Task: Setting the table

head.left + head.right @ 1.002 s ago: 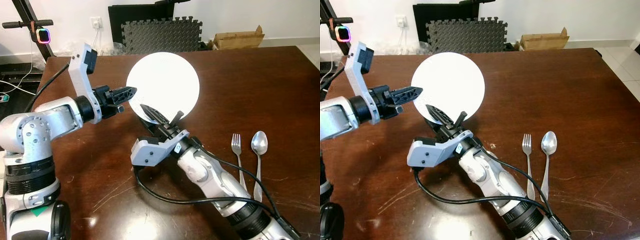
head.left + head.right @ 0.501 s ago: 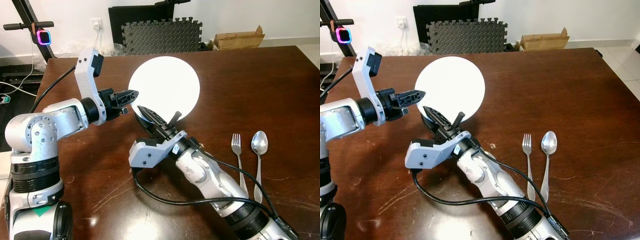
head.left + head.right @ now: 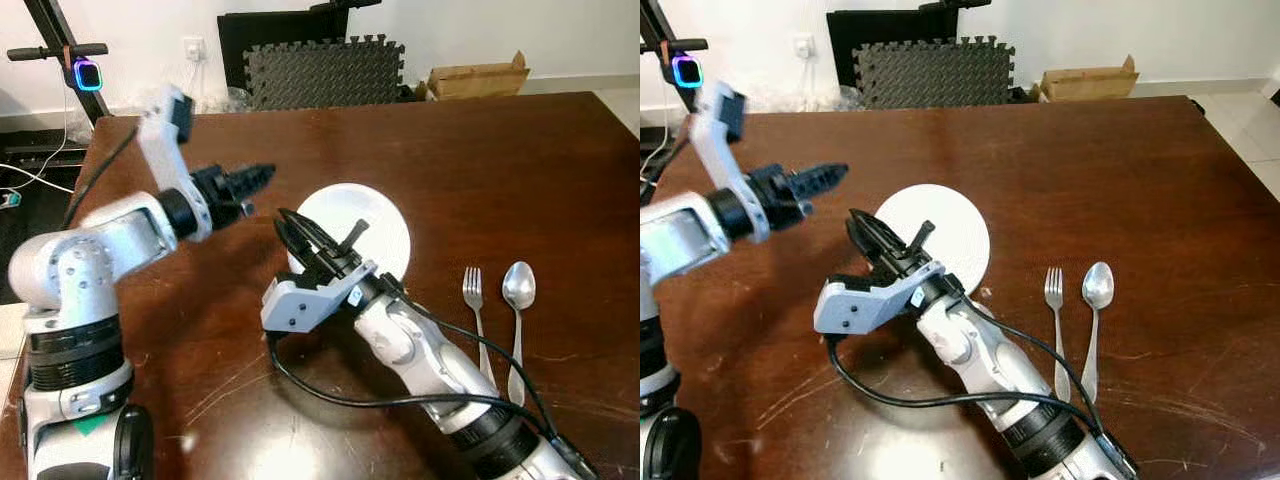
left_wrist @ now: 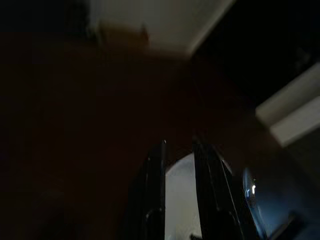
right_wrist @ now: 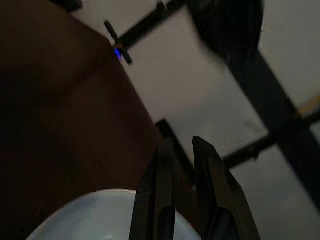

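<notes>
Left eye view: the right gripper (image 3: 318, 238), fingers slightly parted and empty above the white plate (image 3: 372, 222) just left of the fork (image 3: 473, 290) and spoon (image 3: 518, 288), could make it tip or slide if lowered abruptly; the left gripper (image 3: 255, 178), fingers slightly parted, hovers apart.

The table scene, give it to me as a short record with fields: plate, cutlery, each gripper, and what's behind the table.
plate: white plate near the middle of the brown table, lying beneath the right gripper
cutlery: fork and spoon side by side, on the robot's right of the plate
right gripper: slightly open and empty, above the plate
left gripper: fingers slightly parted, above the table, apart from the plate
behind table: foam mats, cardboard box
</notes>
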